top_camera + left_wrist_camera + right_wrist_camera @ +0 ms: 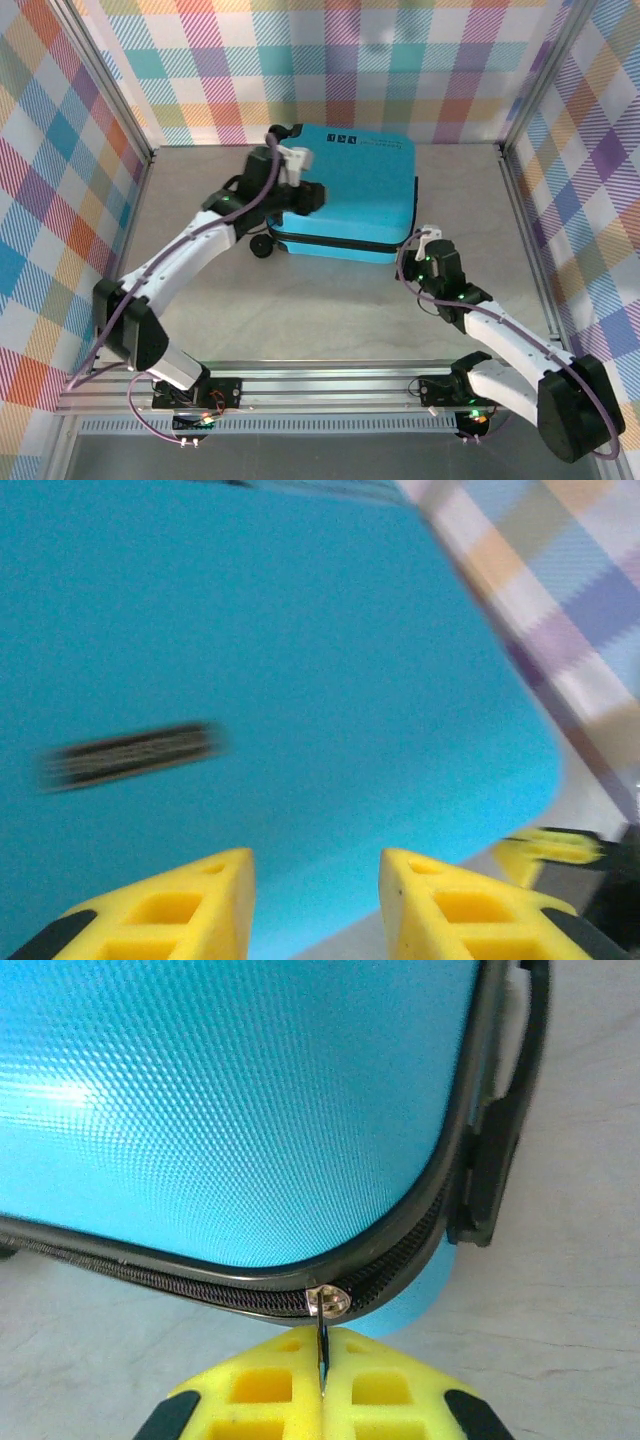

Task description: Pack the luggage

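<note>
The luggage (360,190), a turquoise hard-shell suitcase, lies flat and closed at the middle back of the table, with a black zipper seam (340,242) along its near side. My left gripper (312,196) hovers over the left part of the lid; in the left wrist view it (315,880) is open, nothing between its yellow fingers (210,900), above the lid's dark label (130,755). My right gripper (416,246) is at the near right corner. In the right wrist view it (322,1345) is shut on the thin zipper pull (321,1332) below the silver slider (329,1302).
A black wheel (262,248) sticks out at the suitcase's near left corner. A black handle (500,1130) runs along its right side. Checked walls (60,180) close in the grey table (320,310) on three sides, and a metal rail (320,380) lies along the near edge.
</note>
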`<state>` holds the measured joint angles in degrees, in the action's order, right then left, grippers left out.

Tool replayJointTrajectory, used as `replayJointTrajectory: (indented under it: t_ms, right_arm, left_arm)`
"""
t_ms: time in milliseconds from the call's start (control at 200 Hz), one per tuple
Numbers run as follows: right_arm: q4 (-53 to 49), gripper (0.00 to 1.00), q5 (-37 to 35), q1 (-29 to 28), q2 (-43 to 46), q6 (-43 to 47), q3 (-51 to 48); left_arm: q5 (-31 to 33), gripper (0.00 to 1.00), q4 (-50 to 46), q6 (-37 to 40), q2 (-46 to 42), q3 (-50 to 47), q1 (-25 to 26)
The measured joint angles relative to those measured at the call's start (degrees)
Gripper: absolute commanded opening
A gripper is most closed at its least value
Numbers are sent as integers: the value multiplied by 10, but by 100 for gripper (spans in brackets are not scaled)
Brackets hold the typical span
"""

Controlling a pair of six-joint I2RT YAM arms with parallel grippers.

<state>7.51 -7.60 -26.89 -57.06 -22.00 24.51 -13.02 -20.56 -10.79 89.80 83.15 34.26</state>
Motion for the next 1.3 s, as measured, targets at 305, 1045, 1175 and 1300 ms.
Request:
replayJointTrajectory:
  t_ms: [305,1045,1175,1300]
  right_arm:
    - [61,0,-36,-121,-43,2,-2]
    - [124,0,-55,-173,-88,35,-1]
    - [114,0,-57,-167,-82,42,-1]
    - [96,0,-59,-165,-70,56,-3]
  left_arm:
    - [0,38,-45,1,210,240,120]
    - [-14,29,-159,0,410,455,173]
    - [30,26,-126,2,389,410,175]
    - [70,25,-91,-6,352,352,179]
